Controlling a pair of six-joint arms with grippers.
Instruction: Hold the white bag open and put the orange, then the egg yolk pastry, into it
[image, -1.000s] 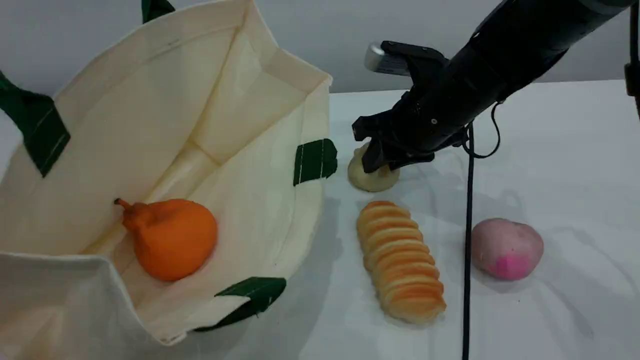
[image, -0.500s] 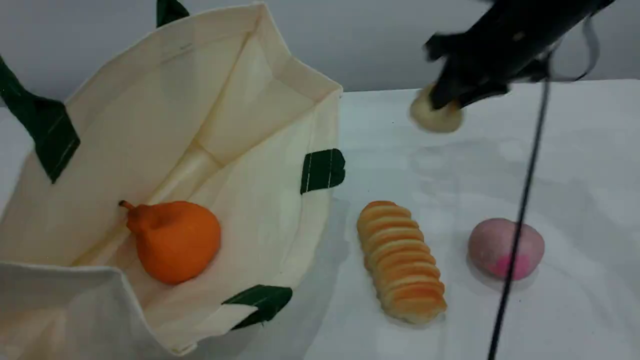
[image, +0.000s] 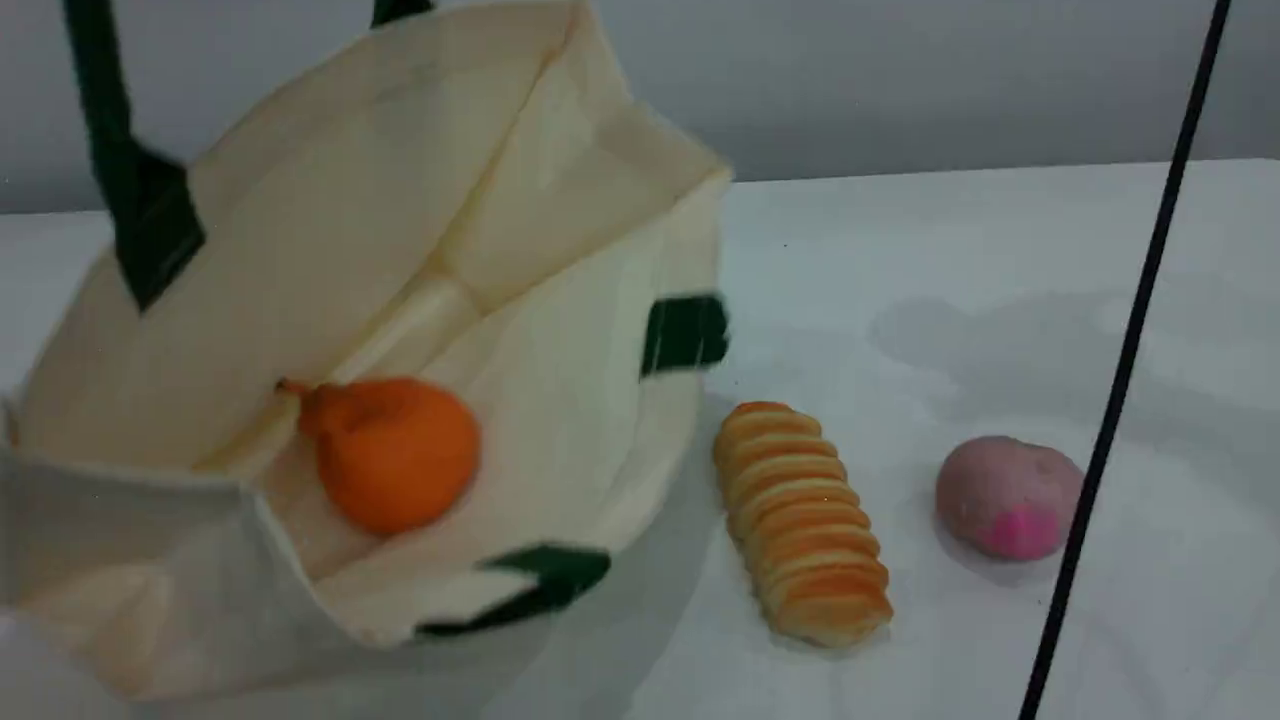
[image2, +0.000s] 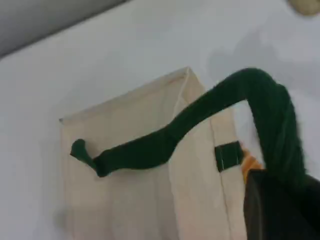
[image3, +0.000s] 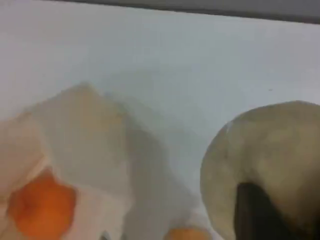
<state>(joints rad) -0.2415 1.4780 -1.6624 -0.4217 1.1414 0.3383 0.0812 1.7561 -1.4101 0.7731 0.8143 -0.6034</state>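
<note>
The table (image: 950, 260) is white and fills most of the scene view. On its left half stands the white bag (image: 330, 240), the biggest thing here, with its mouth open toward the camera and a dark green handle (image: 135, 190) going up at the upper left of the frame. Inside the bag, at the lower middle of its opening, lies the orange (image: 395, 452), with its stem to the left.

Right of the bag, in the lower middle of the frame, lies a ribbed long loaf (image: 800, 520) on the table. Further right is a pink-mauve lump (image: 1008, 497). A thin black cable (image: 1125, 360) crosses the right side from top to bottom, along the right edge of the lump.

In the left wrist view the left gripper (image2: 280, 207) is at the lower right, closed together on the green handle, which rises from the bag below it.

In the right wrist view the egg yolk pastry (image3: 270, 155) fills the lower right of the frame, up in the air over the table. The right gripper (image3: 257, 212) is clamped on it; one dark fingertip lies against it. The bag and the orange are blurred at the lower left.
</note>
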